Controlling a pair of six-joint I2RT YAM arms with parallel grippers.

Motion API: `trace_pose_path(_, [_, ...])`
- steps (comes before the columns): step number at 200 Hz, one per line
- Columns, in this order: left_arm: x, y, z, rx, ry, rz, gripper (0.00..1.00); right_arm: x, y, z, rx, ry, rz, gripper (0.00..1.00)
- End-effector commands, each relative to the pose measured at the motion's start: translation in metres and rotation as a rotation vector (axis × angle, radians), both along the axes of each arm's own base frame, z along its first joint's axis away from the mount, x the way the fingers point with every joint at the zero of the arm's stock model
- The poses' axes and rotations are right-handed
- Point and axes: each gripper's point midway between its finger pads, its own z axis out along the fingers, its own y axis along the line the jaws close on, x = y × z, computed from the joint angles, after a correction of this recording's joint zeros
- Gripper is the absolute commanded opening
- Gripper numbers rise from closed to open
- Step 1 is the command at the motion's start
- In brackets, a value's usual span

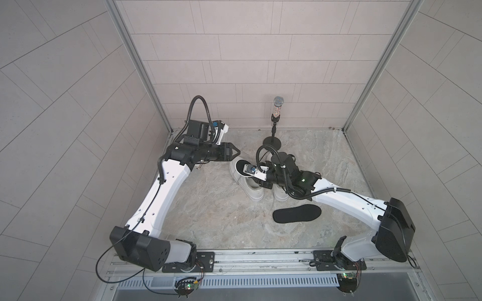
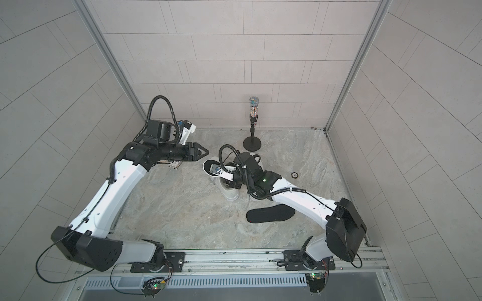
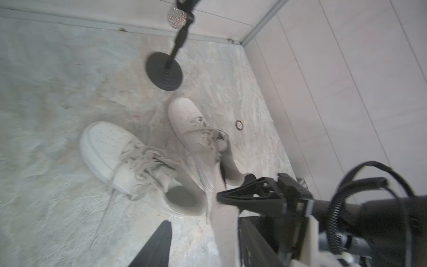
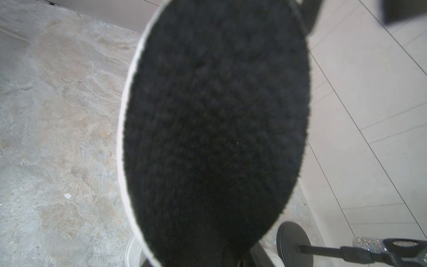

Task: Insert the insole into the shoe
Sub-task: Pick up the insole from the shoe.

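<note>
Progress: insertion not complete, judged no further than midway. The insole (image 1: 240, 165) is off the surface (image 1: 208, 221) and tilted up over the upper-left end of the shoe (image 1: 255, 192) at frame centre in both top views, showing its black fleece face and white edge; it also fills the right wrist view (image 4: 215, 129); whether its lower end has entered the shoe is hidden beneath the arm. In the blurred left wrist view the shoe (image 3: 120, 150) shows a grey, bare opening with nothing seated inside. Right gripper (image 1: 260, 179): fingers hidden under its own wrist camera; judged clamped on the insole, which stands up from that spot with nothing else seen carrying it. Left gripper (image 1: 237, 151): upper left of the shoe, near the insole's raised end but apart from it, carrying nothing; its jaws are parted. Outstanding: feed the insole in, push it forward, press it flat. A second insole (image 1: 296, 213) lies flat at lower right of centre; a second shoe (image 1: 281, 195) stands just beside the first. Surface: marbled grey-beige, stone-look, with a microphone (image 1: 278, 104) on a round-based stand at the back and a small ring (image 2: 294, 174) at right. Room: pale tiled walls (image 1: 234, 52) on three sides with metal corner posts; a rail (image 1: 260, 256) along the lower edge carries both arm bases.
</note>
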Motion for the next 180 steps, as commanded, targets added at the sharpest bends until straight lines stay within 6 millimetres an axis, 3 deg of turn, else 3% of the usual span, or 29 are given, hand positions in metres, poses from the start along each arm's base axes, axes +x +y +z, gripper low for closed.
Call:
trace_pose_path(1, [0.013, 0.049, -0.005, 0.157, -0.070, 0.230, 0.54, 0.011, -0.020, 0.001, -0.058, 0.106, -0.135, 0.42])
trace_pose_path(24, [0.012, 0.060, -0.034, 0.247, -0.051, 0.241, 0.52, 0.026, -0.036, 0.013, -0.090, 0.177, -0.275, 0.41])
trace_pose_path(59, [0.000, 0.020, -0.065, 0.332, -0.086, 0.068, 0.50, 0.036, -0.079, 0.014, -0.121, 0.360, -0.538, 0.39])
trace_pose_path(97, [0.003, -0.019, -0.101, 0.354, -0.047, 0.026, 0.60, 0.019, -0.118, 0.002, -0.059, 0.530, -0.691, 0.41])
trace_pose_path(134, [0.013, -0.045, -0.135, 0.449, 0.015, -0.012, 0.64, 0.001, -0.122, -0.004, -0.031, 0.637, -0.698, 0.37])
trace_pose_path(180, [0.011, -0.045, -0.171, 0.507, 0.132, -0.020, 0.65, -0.013, -0.113, -0.021, -0.047, 0.783, -0.697, 0.31])
